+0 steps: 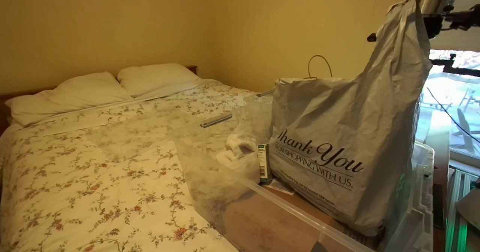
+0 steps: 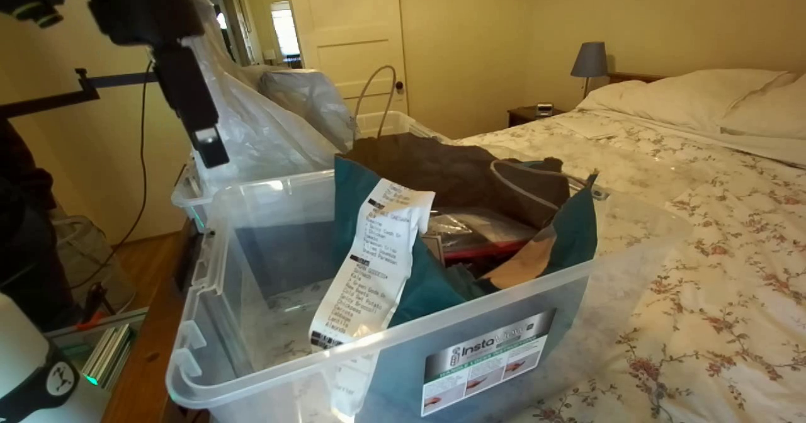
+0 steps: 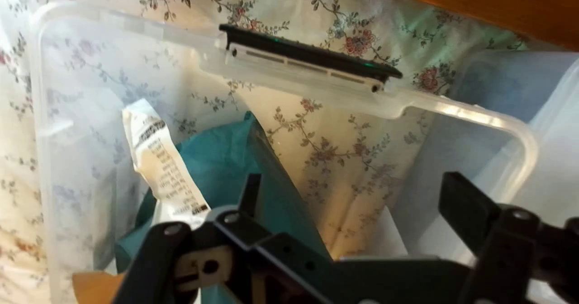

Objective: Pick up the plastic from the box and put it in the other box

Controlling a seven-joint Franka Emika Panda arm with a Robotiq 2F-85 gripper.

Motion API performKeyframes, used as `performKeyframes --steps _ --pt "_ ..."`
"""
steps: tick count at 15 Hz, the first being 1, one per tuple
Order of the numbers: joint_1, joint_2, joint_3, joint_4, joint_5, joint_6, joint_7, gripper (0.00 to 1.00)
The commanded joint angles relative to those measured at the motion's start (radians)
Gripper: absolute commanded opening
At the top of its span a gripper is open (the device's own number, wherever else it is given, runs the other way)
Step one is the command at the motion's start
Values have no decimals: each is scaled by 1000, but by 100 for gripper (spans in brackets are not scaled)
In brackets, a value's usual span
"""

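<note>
The plastic [image 1: 330, 132], a grey-white "Thank You" bag, stands tall in the box [image 1: 285, 204], one handle stretched upward. In an exterior view the plastic [image 2: 258, 127] shows behind the other box [image 2: 264, 376], and the box [image 2: 409, 124] is mostly hidden. My gripper [image 2: 211, 146] hangs beside the plastic, above the other box's end. In the wrist view my gripper [image 3: 357, 200] is open with nothing between its fingers, over the other box [image 3: 488, 116]. A whitish surface at the right edge there is the plastic or a bin wall; I cannot tell.
A dark teal bag [image 2: 352, 187] with upright loop handles and a long receipt [image 2: 371, 272] stands in the other box. A white bundle [image 1: 234, 150] and a green carton [image 1: 264, 162] sit beside the plastic. A floral bed [image 1: 112, 184] lies alongside.
</note>
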Motion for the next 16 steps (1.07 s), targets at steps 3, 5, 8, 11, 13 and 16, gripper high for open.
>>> performKeyframes --steps 3,5,8,11,13,16 --pt "162 -15 41 166 57 -90 -129 100" --pt "223 38 60 233 97 -67 -163 100" --pt "306 108 95 312 172 -44 -214 100" --pt "371 155 115 364 222 -57 -293 100" --pt "398 177 101 403 224 -93 -379 100" --pt "415 207 77 473 217 -188 -519 100"
